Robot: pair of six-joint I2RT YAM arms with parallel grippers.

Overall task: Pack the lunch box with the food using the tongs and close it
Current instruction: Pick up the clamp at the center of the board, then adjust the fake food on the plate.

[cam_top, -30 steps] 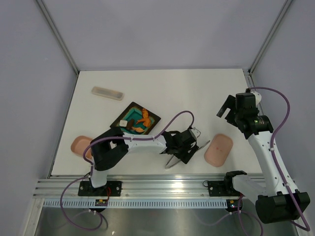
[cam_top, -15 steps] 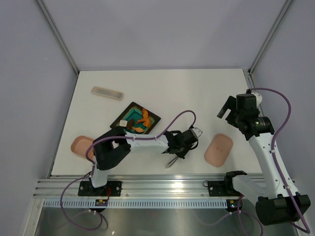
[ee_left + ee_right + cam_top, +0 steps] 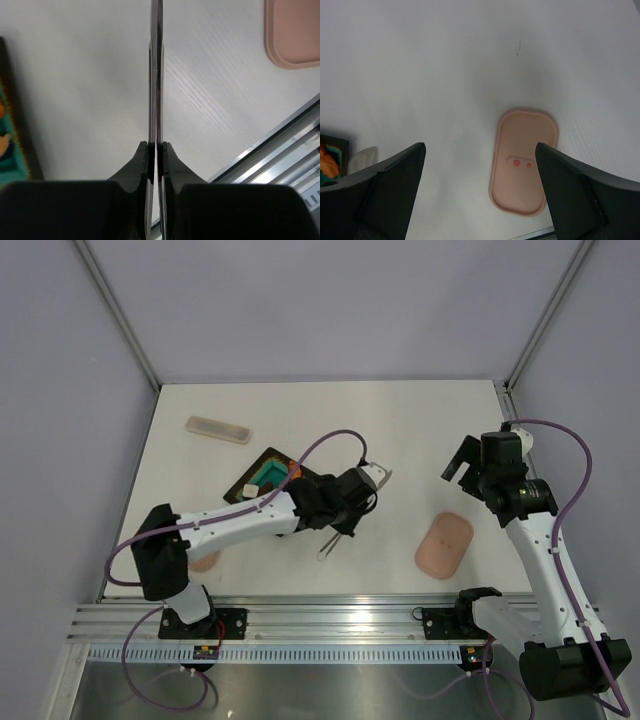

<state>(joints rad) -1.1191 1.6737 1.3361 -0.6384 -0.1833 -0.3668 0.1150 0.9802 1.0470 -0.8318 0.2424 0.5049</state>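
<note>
My left gripper (image 3: 345, 517) is shut on the slim silver tongs (image 3: 329, 544), holding them off the table with their free end slanting toward the near edge. In the left wrist view the two tong arms (image 3: 156, 75) are pressed flat together between my fingers (image 3: 142, 160). One salmon-pink oval part of the lunch box (image 3: 444, 543) lies right of the tongs, hollow side up (image 3: 524, 160). Another pink part (image 3: 207, 561) peeks from under the left arm. Orange food (image 3: 293, 471) sits in the dark tray (image 3: 262, 472). My right gripper (image 3: 460, 462) hangs open (image 3: 480, 147) above the table, empty.
A long pale translucent case (image 3: 218, 428) lies at the back left. The dark tray with its teal centre is partly covered by the left arm. A metal rail (image 3: 340, 620) runs along the near table edge. Grey walls enclose the back and sides.
My left gripper closed on the tongs, lifted them and carried them left and back toward the tray; the left arm stretched out. The right arm stayed put.
</note>
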